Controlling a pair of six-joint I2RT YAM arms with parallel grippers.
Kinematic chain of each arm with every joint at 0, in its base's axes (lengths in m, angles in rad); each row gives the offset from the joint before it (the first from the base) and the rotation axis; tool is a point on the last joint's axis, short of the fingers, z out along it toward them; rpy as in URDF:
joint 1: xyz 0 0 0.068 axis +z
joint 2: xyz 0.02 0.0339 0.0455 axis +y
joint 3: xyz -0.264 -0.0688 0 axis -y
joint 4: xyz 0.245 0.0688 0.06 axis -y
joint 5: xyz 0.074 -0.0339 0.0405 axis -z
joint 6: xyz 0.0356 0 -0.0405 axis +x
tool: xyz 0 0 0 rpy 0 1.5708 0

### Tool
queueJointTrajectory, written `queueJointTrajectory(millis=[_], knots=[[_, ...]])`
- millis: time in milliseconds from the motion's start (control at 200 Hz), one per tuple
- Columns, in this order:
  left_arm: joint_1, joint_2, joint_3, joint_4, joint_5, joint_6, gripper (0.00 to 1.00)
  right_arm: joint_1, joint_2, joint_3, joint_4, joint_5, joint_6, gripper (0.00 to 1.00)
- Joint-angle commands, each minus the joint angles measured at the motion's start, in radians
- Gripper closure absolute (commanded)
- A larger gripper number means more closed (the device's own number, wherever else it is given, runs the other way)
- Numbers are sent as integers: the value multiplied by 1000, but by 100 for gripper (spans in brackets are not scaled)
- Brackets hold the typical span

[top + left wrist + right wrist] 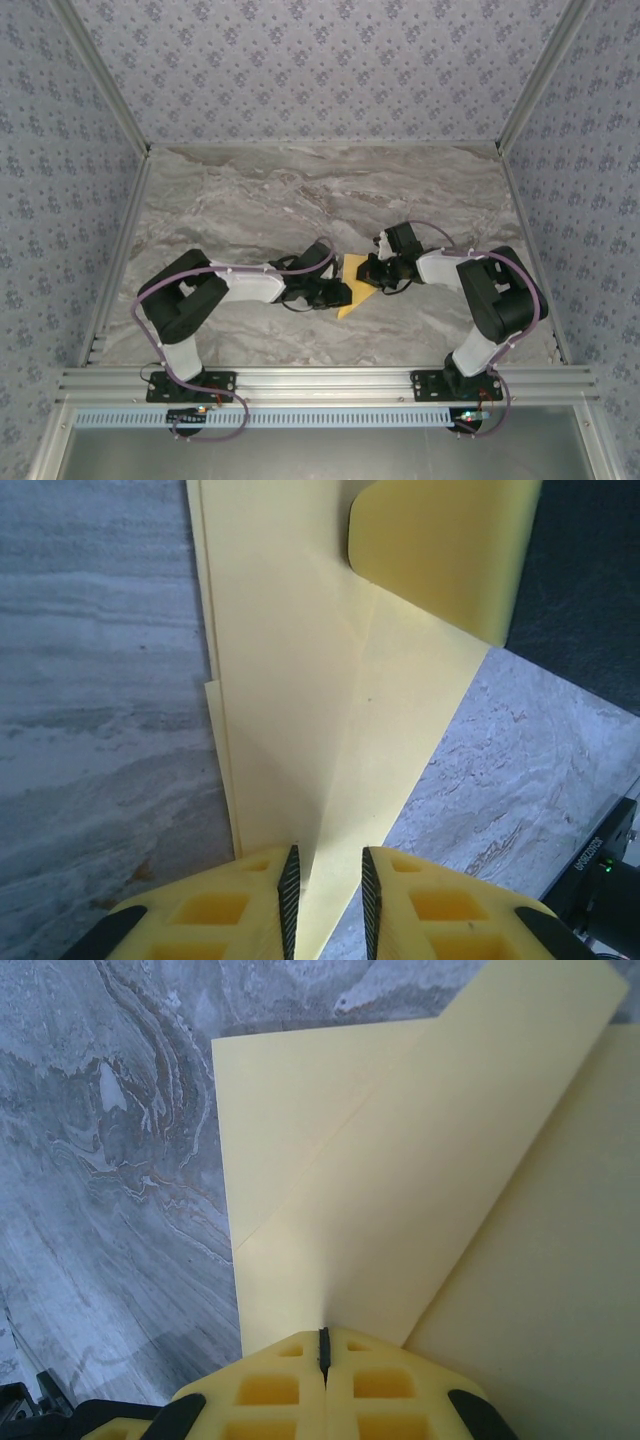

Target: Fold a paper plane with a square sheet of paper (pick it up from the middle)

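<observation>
The square sheet of paper [352, 290] is yellow-orange, folded into a tapering creased shape, and sits between the two grippers at the table's middle. In the left wrist view the paper [330, 700] narrows toward my left gripper [330, 865]. Its jaws stand a little apart around the narrow end, with a gap showing beside the right pad. My right gripper [323, 1340] is shut on the paper [400, 1190], a raised flap rising from its pinch. Both yellow fingers [440, 550] of the right gripper rest together on the paper. From above, the left gripper [338, 292] and right gripper [372, 278] face each other.
The grey marble table [300, 190] stretches back to patterned walls. An aluminium rail [320, 380] with both arm bases runs along the near edge. Metal posts stand at the back corners. The right arm's black body [590, 570] looms just beyond the paper.
</observation>
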Motion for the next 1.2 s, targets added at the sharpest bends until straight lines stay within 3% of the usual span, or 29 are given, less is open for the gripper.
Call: queueJointTrajectory(millis=[0, 345, 1194], knots=[[-9, -20, -16, 16, 38, -6, 72, 6, 70, -29, -104, 130, -2, 100], [-15, -96, -71, 59, 36, -31, 68, 7, 71, -33, -102, 130, -2, 100], [-51, -19, -88, 114, 64, -68, 65, 8, 83, -36, -102, 130, -2, 100]])
